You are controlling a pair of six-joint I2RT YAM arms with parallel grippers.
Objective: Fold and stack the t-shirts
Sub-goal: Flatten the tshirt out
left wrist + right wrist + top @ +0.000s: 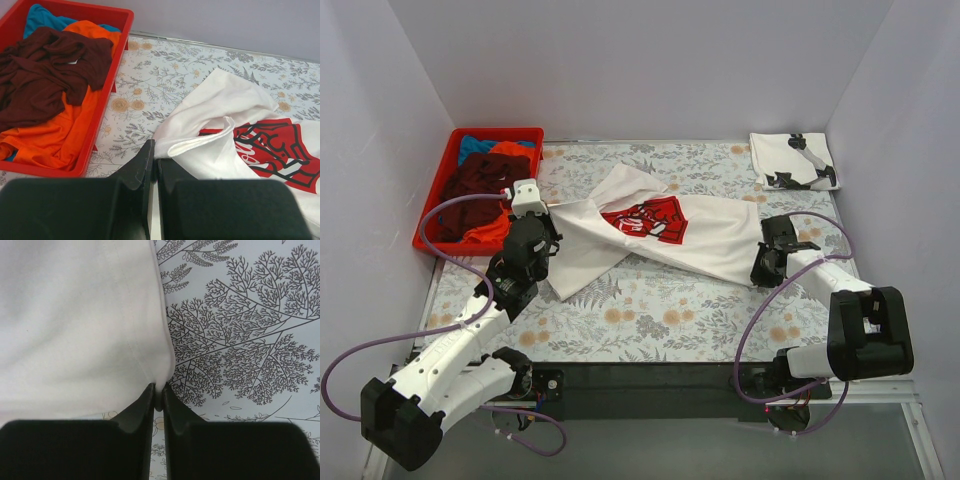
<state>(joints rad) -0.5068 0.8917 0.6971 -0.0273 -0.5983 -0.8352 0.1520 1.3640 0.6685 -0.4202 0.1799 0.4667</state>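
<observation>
We pinch one edge of the white tee (720,235) in the left hand (154,150) and close the right hand (158,390) on the opposite edge, to stretch it between them, ready to fold flat.

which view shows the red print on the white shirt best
Top external: most of the red print shows on the white shirt. Left wrist shows it closer but partly under a fold. Right wrist shows only the shirt's plain part.

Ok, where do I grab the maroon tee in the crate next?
Pinch the raised crumpled fold on top of the maroon tee, coming straight down: it lies heaped over the orange tee, and the crate walls likely block a side approach.
</observation>
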